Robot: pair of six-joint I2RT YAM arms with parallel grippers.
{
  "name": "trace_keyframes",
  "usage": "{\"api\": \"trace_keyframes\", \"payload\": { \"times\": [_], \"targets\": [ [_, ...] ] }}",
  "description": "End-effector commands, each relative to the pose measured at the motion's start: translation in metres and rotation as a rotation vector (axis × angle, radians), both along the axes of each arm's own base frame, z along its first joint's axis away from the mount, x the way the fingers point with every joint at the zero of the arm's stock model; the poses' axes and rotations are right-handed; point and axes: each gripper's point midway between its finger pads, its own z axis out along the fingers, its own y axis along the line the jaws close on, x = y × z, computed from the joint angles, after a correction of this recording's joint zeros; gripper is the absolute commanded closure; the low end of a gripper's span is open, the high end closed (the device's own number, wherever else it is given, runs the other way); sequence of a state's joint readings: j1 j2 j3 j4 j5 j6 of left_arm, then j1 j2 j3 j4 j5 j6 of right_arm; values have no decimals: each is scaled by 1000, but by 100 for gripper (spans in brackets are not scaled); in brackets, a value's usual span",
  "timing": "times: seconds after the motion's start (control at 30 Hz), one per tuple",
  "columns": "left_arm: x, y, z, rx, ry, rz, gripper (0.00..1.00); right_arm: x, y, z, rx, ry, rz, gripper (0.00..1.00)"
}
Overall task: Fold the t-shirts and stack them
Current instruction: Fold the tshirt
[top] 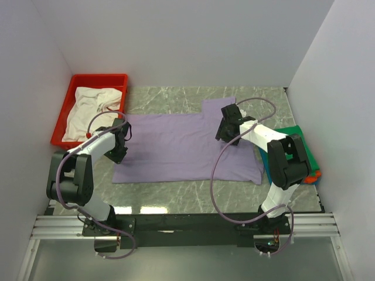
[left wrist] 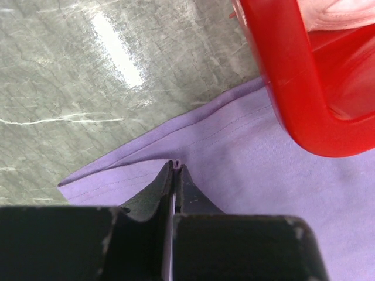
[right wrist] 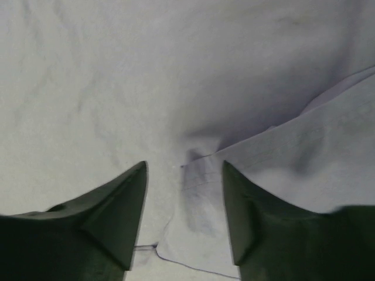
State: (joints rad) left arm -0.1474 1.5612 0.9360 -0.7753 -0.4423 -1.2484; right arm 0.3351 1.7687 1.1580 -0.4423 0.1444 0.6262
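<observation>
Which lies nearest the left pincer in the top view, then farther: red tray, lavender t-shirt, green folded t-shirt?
1. lavender t-shirt, its left edge in the left pincer.
2. red tray, rear left.
3. green folded t-shirt, far right.

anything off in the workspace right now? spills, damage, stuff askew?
Nothing spilled or damaged. The purple t-shirt lies spread flat, with one edge doubled over beneath the open right gripper. The white t-shirt sits crumpled in the red tray, not yet folded.
</observation>
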Motion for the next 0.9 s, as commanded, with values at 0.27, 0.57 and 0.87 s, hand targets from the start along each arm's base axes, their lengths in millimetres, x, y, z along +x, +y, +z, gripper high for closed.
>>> {"api": "trace_keyframes", "payload": {
  "times": [0.27, 0.57, 0.87],
  "targets": [
    [0, 0, 5, 5, -20, -14, 99, -1, 3, -4, -57, -3, 18, 64],
    [0, 1, 4, 5, -18, -12, 99, -2, 9, -18, -74, 31, 39, 64],
    [1, 0, 4, 3, -22, -11, 99, -5, 5, -14, -97, 27, 27, 98]
  ]
}}
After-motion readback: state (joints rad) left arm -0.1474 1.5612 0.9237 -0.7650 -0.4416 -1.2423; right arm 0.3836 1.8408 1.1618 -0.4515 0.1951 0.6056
